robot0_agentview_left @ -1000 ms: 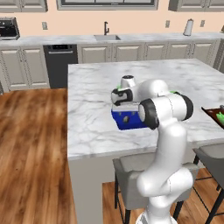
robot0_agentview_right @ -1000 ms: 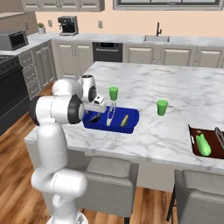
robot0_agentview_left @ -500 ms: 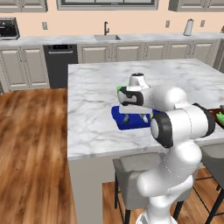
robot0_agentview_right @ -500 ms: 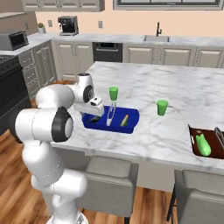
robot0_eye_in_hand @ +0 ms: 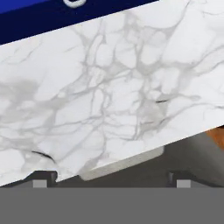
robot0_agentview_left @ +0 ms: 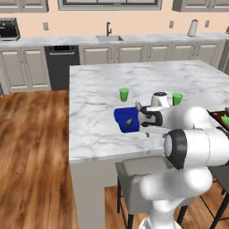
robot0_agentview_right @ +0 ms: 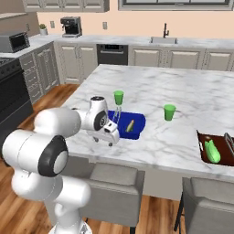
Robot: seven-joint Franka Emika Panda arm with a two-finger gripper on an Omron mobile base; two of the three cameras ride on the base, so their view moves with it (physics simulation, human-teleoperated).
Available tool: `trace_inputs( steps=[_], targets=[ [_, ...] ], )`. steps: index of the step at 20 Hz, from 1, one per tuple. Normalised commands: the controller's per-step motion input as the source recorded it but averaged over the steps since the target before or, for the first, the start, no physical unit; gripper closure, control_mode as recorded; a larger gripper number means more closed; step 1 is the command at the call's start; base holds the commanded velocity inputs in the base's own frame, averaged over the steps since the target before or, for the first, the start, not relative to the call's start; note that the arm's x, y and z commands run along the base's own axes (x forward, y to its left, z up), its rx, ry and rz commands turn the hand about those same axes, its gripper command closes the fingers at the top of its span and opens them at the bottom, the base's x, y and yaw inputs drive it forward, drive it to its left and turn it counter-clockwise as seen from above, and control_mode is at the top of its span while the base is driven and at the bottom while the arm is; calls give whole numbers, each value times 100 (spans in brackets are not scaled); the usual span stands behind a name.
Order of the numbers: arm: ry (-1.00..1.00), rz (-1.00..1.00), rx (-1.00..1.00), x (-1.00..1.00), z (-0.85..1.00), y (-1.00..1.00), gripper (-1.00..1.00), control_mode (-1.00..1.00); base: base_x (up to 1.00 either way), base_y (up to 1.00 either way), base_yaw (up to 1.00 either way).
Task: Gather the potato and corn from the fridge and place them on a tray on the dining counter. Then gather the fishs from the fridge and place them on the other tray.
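Observation:
The blue other tray (robot0_agentview_left: 121,117) (robot0_agentview_right: 137,121) lies on the marbled dining counter (robot0_agentview_left: 98,89) (robot0_agentview_right: 151,87) with two fish (robot0_agentview_left: 129,121) (robot0_agentview_right: 130,124) in it. My gripper (robot0_agentview_left: 150,130) (robot0_agentview_right: 108,137) (robot0_eye_in_hand: 111,178) hangs open and empty just in front of that tray, over bare marble by the counter's near edge. In the hand view the blue tray's (robot0_eye_in_hand: 39,19) rim runs along the top. The brown tray (robot0_agentview_right: 203,144) (robot0_agentview_left: 219,117) sits far right with the green corn (robot0_agentview_right: 211,151) (robot0_agentview_left: 225,120) and the potato on it. The fridge is out of view.
Two green cups (robot0_agentview_left: 124,94) (robot0_agentview_left: 177,99) stand behind the blue tray, also seen from the right (robot0_agentview_right: 119,97) (robot0_agentview_right: 169,112). Grey stools (robot0_agentview_right: 112,180) (robot0_agentview_right: 210,194) sit under the counter's near edge. Wood floor (robot0_agentview_left: 31,147) lies to the left.
The gripper has drawn back from above the blue tray to the bare marble in front of it. The arm's elbow has swung round. The fish stay in the tray.

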Motion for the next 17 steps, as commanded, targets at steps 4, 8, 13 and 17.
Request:
trace_inputs(
  steps=[4, 8, 13, 17],
  targets=[
    [4, 3, -5, -22, -51, -59, -100, -100, 0, 0, 0],
    [-29, 13, 0, -100, 29, 51, -100, -100, 0, 0, 0],
    [-7, 1, -4, -60, 51, 62, -100, -100, 0, 0, 0],
    [0, -11, -2, -14, 26, 58, -100, -100, 0, 0, 0]
  ],
)
